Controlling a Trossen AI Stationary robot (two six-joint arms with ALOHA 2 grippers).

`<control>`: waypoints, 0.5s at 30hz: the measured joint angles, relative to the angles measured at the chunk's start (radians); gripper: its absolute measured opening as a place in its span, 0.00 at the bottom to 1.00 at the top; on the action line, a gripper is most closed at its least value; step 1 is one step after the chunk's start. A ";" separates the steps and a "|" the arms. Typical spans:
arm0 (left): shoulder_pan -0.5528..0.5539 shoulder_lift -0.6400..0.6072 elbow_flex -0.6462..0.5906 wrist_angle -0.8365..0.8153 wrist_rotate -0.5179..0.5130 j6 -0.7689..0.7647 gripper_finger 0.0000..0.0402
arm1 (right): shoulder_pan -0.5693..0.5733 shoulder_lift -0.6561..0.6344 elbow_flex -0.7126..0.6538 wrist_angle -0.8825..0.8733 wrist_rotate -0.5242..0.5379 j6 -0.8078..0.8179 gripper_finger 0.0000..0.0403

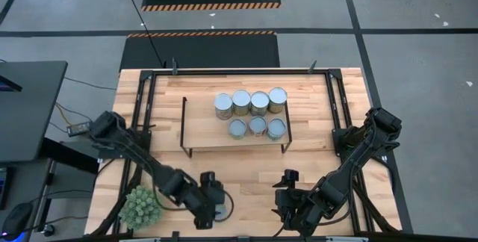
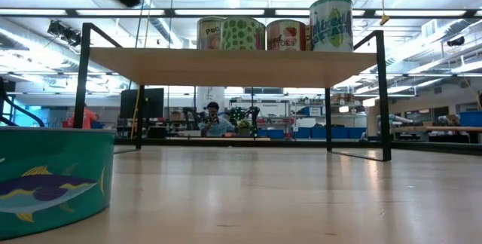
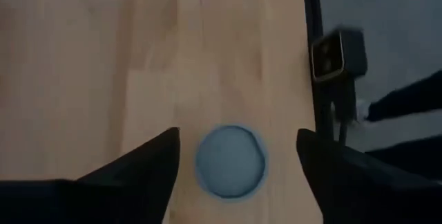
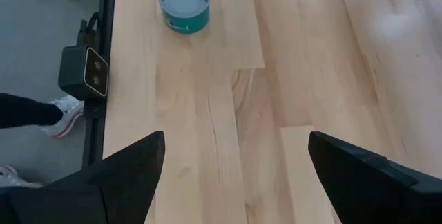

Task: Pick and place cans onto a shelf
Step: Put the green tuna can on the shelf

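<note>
The left gripper (image 3: 235,156) hangs spread over the last can (image 3: 230,162), probably light, rigid and slick-sided; pinching across its low wall suits best.

Two dark, near-black robot arms fill the lower part of the overhead frame, the left arm (image 1: 142,160) at lower left and the right arm (image 1: 358,160) at lower right. Each is a chain of slim, matte black links joined by bulkier rounded joint housings, rising from a blocky base near the frame's side edges. Each ends in a chunky black wrist block. In the wrist frames, the fingers of the left gripper (image 3: 238,165) and of the right gripper (image 4: 235,162) show as broad, flat, matte black wedges tapering to blunt tips at the bottom corners.
</note>
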 joint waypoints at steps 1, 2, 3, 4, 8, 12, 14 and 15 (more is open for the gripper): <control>-0.005 0.016 0.000 0.005 0.001 -0.001 0.74 | 0.000 0.000 0.000 0.000 -0.001 0.000 0.91; -0.008 0.033 0.000 -0.001 0.001 -0.004 0.76 | 0.000 0.000 0.000 0.002 -0.003 0.002 0.91; -0.008 0.052 0.000 -0.009 0.007 -0.006 0.76 | 0.000 0.000 0.000 0.006 -0.004 0.004 0.91; -0.005 0.071 0.000 -0.014 0.018 -0.008 0.77 | 0.000 0.000 0.000 0.009 -0.005 0.006 0.91; 0.025 0.146 0.000 -0.027 0.075 -0.005 0.74 | 0.000 0.000 0.000 0.028 -0.011 0.006 0.91; 0.063 0.197 0.000 -0.033 0.144 -0.006 0.66 | -0.001 0.000 0.000 0.035 -0.012 0.006 0.91; 0.077 0.208 0.000 -0.032 0.184 -0.003 0.60 | -0.001 0.000 0.000 0.034 -0.019 0.007 0.91; 0.082 0.217 0.000 -0.032 0.203 -0.001 0.56 | -0.001 0.000 0.000 0.035 -0.019 0.007 0.91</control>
